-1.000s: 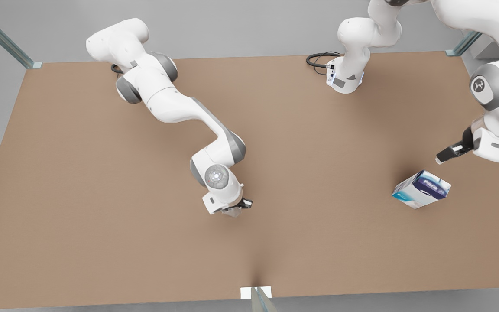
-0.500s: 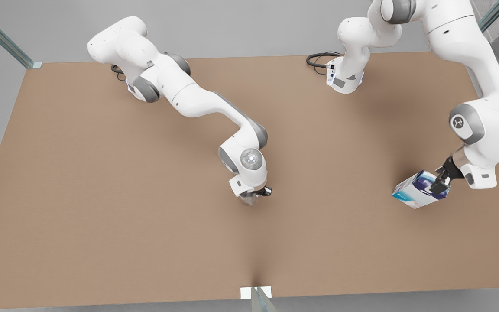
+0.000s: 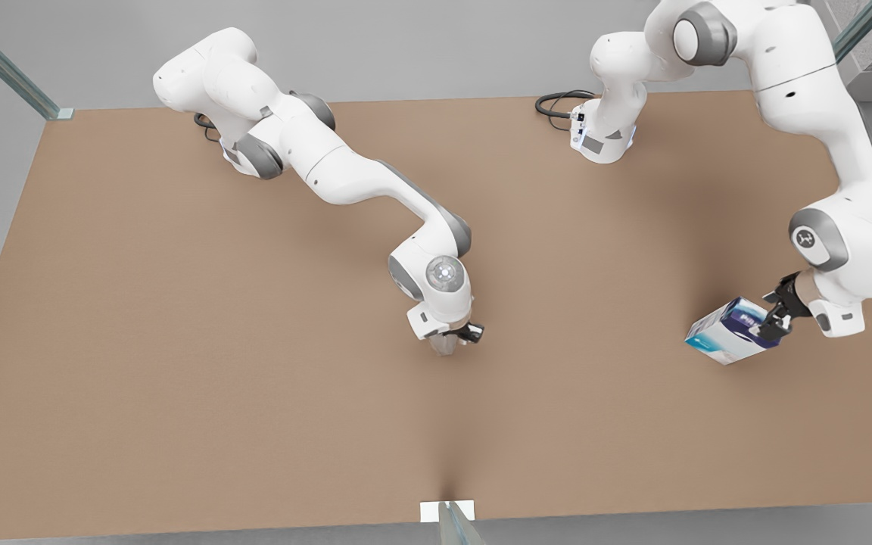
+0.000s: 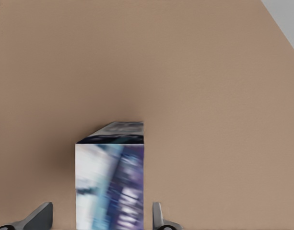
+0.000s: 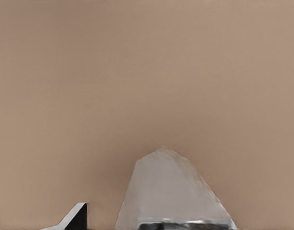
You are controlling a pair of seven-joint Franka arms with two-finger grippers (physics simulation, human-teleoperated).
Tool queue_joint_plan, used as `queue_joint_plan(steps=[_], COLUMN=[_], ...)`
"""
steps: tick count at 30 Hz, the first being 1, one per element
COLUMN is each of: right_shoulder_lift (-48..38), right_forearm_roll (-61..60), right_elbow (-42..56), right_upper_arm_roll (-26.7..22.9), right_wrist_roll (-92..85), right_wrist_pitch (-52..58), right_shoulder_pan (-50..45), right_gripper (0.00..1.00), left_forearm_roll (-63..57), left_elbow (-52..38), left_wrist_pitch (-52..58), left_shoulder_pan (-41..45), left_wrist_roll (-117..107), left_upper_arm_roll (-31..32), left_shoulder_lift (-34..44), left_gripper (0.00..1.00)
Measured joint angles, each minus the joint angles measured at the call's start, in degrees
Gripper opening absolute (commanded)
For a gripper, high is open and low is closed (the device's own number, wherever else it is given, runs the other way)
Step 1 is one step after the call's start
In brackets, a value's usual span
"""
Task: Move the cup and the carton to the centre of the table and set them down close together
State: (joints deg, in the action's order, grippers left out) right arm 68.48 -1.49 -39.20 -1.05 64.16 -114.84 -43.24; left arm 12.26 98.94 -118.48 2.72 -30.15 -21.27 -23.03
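Front view first. On the brown bench [image 3: 179, 341] two white arms reach in. One arm comes from the upper left of the frame. Its tool, the right tool [image 3: 457, 338], is near the middle of the frame and has the cup [image 3: 445, 344] clamped under it. The cup is low, at or just above the bench, and I cannot tell which. The other arm comes from the upper right. Its tool, the left tool [image 3: 775, 318], is at the right side of the frame, at the upper right end of the carton [image 3: 731, 331]. The carton looks tilted, and it is far from the cup.

Left wrist view next. The carton [image 4: 111, 184] sits between two grey fingers [image 4: 39, 215]. The fingers are apart, with one a little way off the box and the other just beside it. So the carton is not gripped yet.

Right wrist view last. The grey cup [image 5: 173, 191] is big at the bottom middle of the frame, held by the tool. One finger [image 5: 75, 215] shows at the lower left.

What could go wrong: the carton is off to one side between the fingers, so I think closing may push or tip it. Brought in too fast, it could also bump the cup.
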Motion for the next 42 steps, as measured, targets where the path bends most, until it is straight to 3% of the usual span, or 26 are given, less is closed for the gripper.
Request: queue_joint_plan(steps=[8, 12, 13, 15, 16, 17, 19, 22, 25, 26, 28, 31, 33, 35, 39, 42], right_shoulder_lift=[-3.3, -9.4, -13.8, -29.6, -34.9, -41.0, -50.4, -61.6, -60.3, -63.0, -67.2, -66.4, -65.9, -66.2, -65.5, -65.4], right_forearm_roll=[-1.7, -3.3, -2.7, -1.0, -1.0, -0.9, -0.3, 0.7, 0.8, 0.8, 0.8, 1.3, 1.2, 1.1, 1.5, 1.5], right_elbow=[0.1, -0.3, -3.8, -27.4, -34.2, -41.9, -52.0, -59.0, -42.0, -42.0, -47.0, -47.3, -47.1, -47.1, -46.8, -46.8], right_upper_arm_roll=[0.5, 2.9, 2.7, 2.4, 2.5, 2.5, 2.4, 2.2, 2.2, 0.8, -0.7, -0.2, 5.0, 1.9, 1.8, 0.0], right_wrist_roll=[-0.1, -1.7, -8.7, -20.6, -26.4, -34.7, -51.1, -67.2, -70.8, -72.2, -72.0, -71.6, -71.4, -71.9, -71.4, -71.3], right_wrist_pitch=[1.7, 7.0, 11.2, 5.7, 5.5, 5.6, 6.9, 12.6, 31.4, 34.1, 35.7, 34.2, 34.2, 34.3, 34.3, 34.2], right_shoulder_pan=[0.8, 5.2, 6.9, 11.2, 14.6, 18.9, 28.4, 40.7, 40.7, 42.6, 49.0, 58.6, 65.0, 58.4, 43.1, 41.5], right_gripper=[1.0, 1.0, 1.0, 1.0, 1.0, 1.0, 1.0, 1.0, 1.0, 1.0, 1.0, 1.0, 1.0, 1.0, 1.0, 1.0], left_forearm_roll=[0.1, 0.2, 0.3, 0.4, 0.5, 0.5, 0.5, 0.6, 0.0, -0.2, -0.7, -2.9, -3.8, -4.1, -3.4, -1.3], left_elbow=[1.2, 1.2, 1.2, 1.2, 1.2, 1.2, 1.2, 1.2, 1.1, 0.9, 0.6, 0.6, 3.3, 5.5, 5.7, 7.7], left_wrist_pitch=[-0.8, -1.9, -2.4, -2.6, -2.6, -2.6, -2.6, -2.6, -2.5, -2.0, 1.9, 8.3, 11.7, 13.8, 8.1, 0.6], left_shoulder_pan=[0.1, 0.1, 0.1, 0.1, 0.1, 0.1, 0.1, 0.1, 0.1, 0.2, 1.1, 5.2, 14.8, 25.2, 36.5, 38.1], left_wrist_roll=[-0.1, -0.1, -0.1, -0.1, -0.1, -0.1, -0.1, -0.1, -0.1, -0.1, 0.0, 0.0, -17.9, -31.9, -46.8, -49.5], left_upper_arm_roll=[0.0, 0.0, 0.0, 0.0, 0.0, 0.0, 0.1, 0.0, 0.1, 0.2, 0.7, 8.0, 8.2, 8.3, 8.4, 8.3], left_shoulder_lift=[-1.0, -2.5, -3.0, -3.4, -3.4, -3.4, -3.4, -3.4, -3.3, -2.7, 2.6, 9.0, 13.1, 16.2, 14.3, 13.4], left_gripper=[1.0, 1.0, 1.0, 1.0, 1.0, 0.94, 0.59, 0.47, 0.48, 0.54, 0.55, 0.59, 0.6, 0.6, 0.6, 0.6])
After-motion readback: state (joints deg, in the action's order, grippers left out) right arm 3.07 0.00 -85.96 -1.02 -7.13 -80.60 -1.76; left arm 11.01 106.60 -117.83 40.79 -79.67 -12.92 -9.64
